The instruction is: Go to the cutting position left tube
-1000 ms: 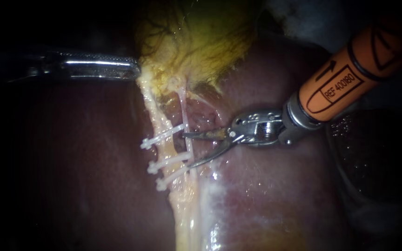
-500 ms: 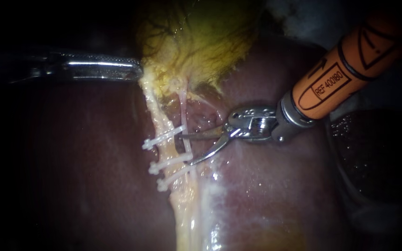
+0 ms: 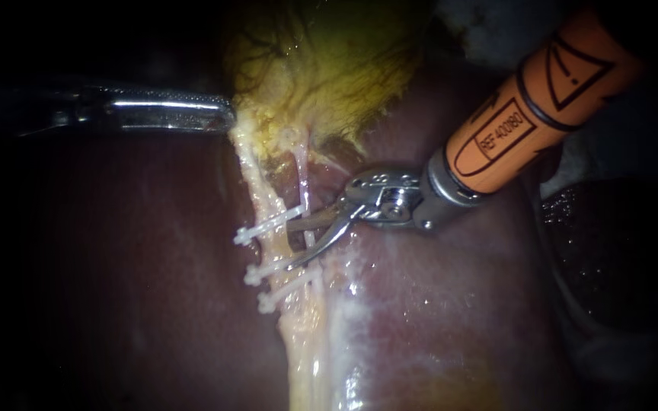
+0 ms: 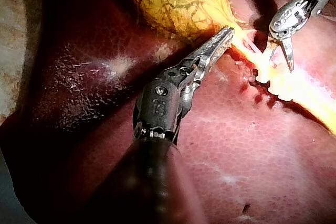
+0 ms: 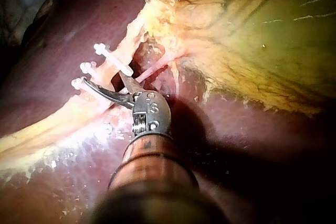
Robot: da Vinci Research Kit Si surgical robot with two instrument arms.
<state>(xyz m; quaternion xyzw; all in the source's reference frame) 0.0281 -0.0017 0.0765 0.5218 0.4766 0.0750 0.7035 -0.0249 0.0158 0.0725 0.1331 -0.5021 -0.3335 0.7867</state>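
Advancing left over the past second, the right instrument has carried its parted blades from just right of the clipped strands to astride them, while the left instrument has held its place. Endoscope view: the left tube, a pale yellow strand running from the gallbladder toward the near edge, carries 3 white clips. The 2 blades, gaping and gripping nothing, straddle it between the far clip and the middle one, the near blade lying along the middle clip. The left instrument's jaws are clenched on the gallbladder's neck, at the tube's far end. Left wrist view: those jaws lie together, their tip in yellow tissue where the gallbladder narrows, the liver under them; the right instrument's blades stand apart beyond them, over the clips. Right wrist view: the blades spread ahead of the shaft, 1 reaching beside the clips, the other pointing at the tube.
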